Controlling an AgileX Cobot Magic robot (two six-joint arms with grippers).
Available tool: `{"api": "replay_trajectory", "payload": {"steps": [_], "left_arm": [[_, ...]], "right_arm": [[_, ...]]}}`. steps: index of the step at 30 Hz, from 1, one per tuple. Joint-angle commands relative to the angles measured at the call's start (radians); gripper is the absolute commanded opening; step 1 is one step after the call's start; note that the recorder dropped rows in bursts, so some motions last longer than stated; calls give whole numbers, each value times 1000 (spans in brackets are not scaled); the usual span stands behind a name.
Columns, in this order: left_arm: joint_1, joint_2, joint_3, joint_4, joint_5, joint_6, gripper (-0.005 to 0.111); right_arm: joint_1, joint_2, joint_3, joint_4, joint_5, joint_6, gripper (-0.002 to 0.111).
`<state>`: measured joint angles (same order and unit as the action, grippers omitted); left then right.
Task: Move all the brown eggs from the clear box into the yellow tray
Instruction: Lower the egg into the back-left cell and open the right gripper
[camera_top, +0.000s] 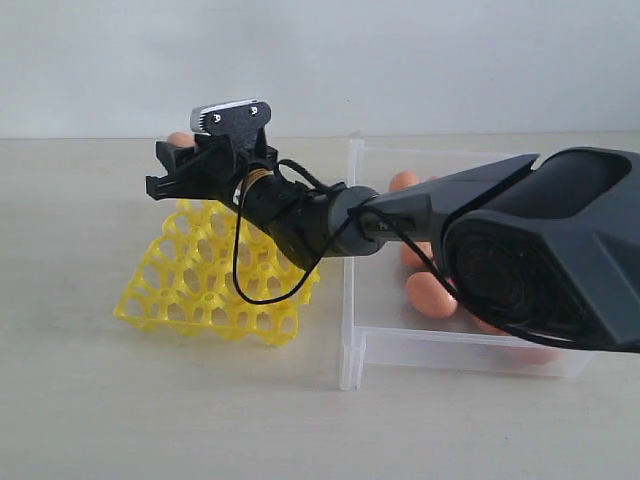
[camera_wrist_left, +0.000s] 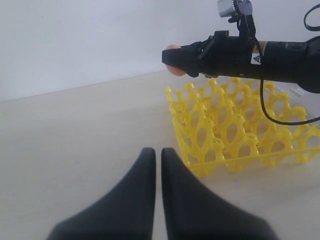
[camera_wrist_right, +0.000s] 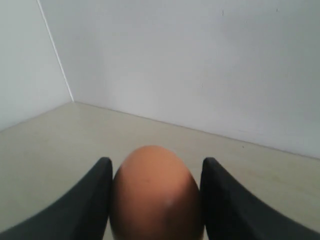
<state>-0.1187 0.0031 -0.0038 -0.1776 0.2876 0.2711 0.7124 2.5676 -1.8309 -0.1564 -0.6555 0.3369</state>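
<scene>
My right gripper (camera_top: 168, 160) reaches across to the left and hovers above the far edge of the yellow tray (camera_top: 200, 290), shut on one brown egg (camera_top: 180, 139). In the right wrist view that egg (camera_wrist_right: 155, 195) fills the gap between the two dark fingers (camera_wrist_right: 95, 195). The left wrist view shows the same egg (camera_wrist_left: 174, 67) high above the tray (camera_wrist_left: 230, 135), whose visible cups hold nothing. More brown eggs (camera_top: 430, 295) lie in the clear box (camera_top: 352, 250) on the right, partly hidden by the arm. My left gripper (camera_wrist_left: 156, 152) is shut and empty, high over the table beside the tray.
The right arm's thick black body (camera_top: 540, 250) covers much of the clear box in the exterior view. A black cable (camera_top: 240, 270) loops down from the wrist over the tray. Bare beige tabletop (camera_top: 150, 400) lies in front of the tray and box.
</scene>
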Motion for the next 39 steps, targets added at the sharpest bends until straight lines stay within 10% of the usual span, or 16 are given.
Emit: {"api": "replay_trajectory", "payload": {"steps": [1,39], "left_arm": [[-6,-3,4,2,-4,0,4],[-6,-3,4,2,-4,0,4]], "right_arm": [[-5,15,-26,-7,60,4,0],[-5,43,-26,43,64,-82,0]]}}
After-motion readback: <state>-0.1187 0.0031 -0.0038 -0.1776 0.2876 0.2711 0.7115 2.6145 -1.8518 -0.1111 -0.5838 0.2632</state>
